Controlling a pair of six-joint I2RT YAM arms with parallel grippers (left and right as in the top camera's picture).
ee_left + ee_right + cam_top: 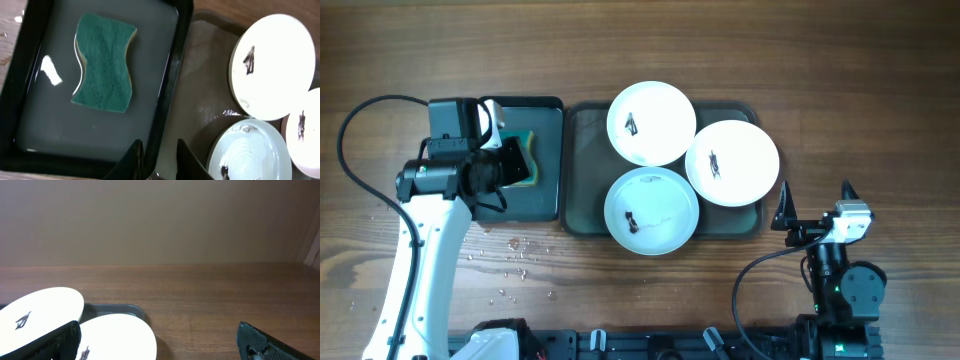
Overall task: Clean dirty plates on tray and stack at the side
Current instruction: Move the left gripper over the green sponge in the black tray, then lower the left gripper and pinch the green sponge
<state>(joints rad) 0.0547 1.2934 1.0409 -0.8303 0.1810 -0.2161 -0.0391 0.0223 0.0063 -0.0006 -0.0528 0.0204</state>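
Soft, even light from above leaves the wooden table [860, 60] sharp and almost shadowless, though the white plates [655, 110] burn out to glare and a bright reflection flares at nine o'clock in the black tray [150, 60], seen from the left wrist.

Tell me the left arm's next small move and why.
Probably lower the left gripper onto the sponge, jaws spread wider: it hovers empty near it, the sponge lies loose in the black tray, and the plates show dark smudges.
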